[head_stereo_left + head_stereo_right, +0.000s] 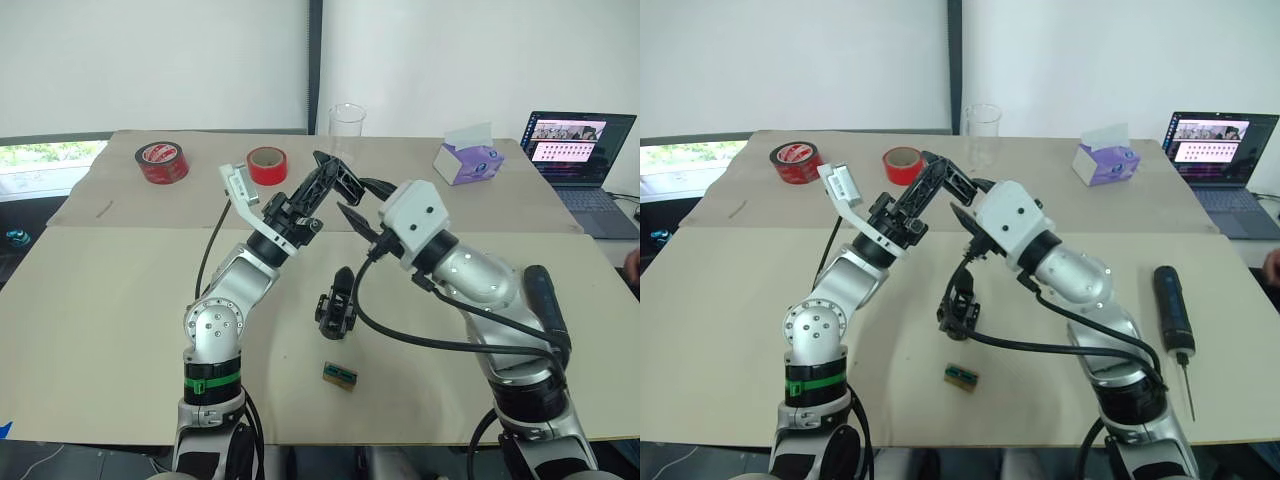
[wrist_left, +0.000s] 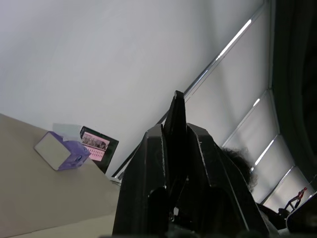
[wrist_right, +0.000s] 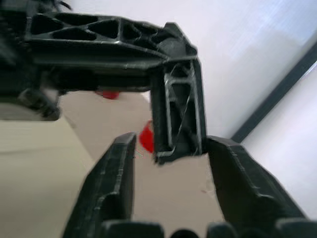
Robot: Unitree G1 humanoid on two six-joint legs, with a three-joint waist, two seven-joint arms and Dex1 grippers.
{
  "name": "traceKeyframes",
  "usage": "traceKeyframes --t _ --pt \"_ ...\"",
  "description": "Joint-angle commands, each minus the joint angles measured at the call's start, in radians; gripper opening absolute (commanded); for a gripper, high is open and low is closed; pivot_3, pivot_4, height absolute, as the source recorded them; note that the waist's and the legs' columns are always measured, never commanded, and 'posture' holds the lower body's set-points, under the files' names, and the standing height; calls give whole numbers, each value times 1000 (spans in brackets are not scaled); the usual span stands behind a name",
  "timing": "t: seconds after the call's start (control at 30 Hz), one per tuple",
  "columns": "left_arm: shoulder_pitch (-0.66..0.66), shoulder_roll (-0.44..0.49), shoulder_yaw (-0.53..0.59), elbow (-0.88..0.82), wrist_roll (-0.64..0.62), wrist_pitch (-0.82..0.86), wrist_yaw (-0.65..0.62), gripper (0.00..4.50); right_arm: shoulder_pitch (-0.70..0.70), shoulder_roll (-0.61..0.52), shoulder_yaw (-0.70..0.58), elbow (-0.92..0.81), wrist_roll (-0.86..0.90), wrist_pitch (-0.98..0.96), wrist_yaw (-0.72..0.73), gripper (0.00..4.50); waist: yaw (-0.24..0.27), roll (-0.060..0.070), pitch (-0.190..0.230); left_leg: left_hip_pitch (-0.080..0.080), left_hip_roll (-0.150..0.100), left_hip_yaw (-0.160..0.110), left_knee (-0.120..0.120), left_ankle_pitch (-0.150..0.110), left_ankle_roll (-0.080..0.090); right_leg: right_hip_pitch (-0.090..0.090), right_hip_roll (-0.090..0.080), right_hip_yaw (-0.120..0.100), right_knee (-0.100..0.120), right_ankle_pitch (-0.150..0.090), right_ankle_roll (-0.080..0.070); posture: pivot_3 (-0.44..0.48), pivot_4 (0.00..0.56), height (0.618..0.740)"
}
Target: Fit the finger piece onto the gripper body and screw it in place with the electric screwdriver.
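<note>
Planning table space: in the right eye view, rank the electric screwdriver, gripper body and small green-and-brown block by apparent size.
1. electric screwdriver
2. gripper body, partly hidden behind a cable
3. green-and-brown block

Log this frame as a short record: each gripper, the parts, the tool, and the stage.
left gripper: raised, shut on finger piece
right gripper: raised, open, close to left gripper
gripper body: standing on table, untouched
screwdriver: lying on table, robot's right
stage: finger piece not yet fitted
</note>
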Motion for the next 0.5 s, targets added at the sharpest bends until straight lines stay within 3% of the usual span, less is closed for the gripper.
traceKeyframes --t 0.03,0.1,0.23,0.3,0.37,0.43,0.5 --pt "-36 59 38 -4 -33 -11 -67 100 16 -89 -112 -84 198 116 159 3900 -1 0 0 0 0 0 0 0 0 0 0 0 0 0 0 0 150 740" --pt "-46 118 52 15 -56 22 -116 100 20 -147 -181 -104 332 222 223 4485 -1 0 0 0 0 0 0 0 0 0 0 0 0 0 0 0 150 740" --pt "-77 291 57 70 -144 170 -276 100 -12 -268 -312 -86 581 450 303 4500 -3 0 1 0 1 -1 -1 0 0 0 0 0 0 0 -1 0 150 740" --pt "-88 340 53 87 -170 215 -330 99 -24 -304 -337 -76 651 506 309 4500 -3 0 1 0 1 -1 -1 0 0 0 0 0 0 0 -1 0 150 740" --pt "-129 457 8 122 -195 349 -449 99 -76 -352 -343 -26 786 685 319 4500 -4 -1 1 0 1 -1 -2 0 0 0 0 -1 0 0 -1 0 150 740" --pt "-166 547 -52 141 -198 456 -560 99 -134 -359 -338 22 909 842 297 4500 -8 -1 2 0 1 -1 -2 0 0 -1 0 -1 1 0 -1 0 150 740" --pt "-185 572 -84 147 -187 486 -609 99 -174 -337 -335 42 986 917 259 4500 -9 -1 2 0 1 0 -2 0 0 -1 0 0 1 -1 -1 0 150 740"
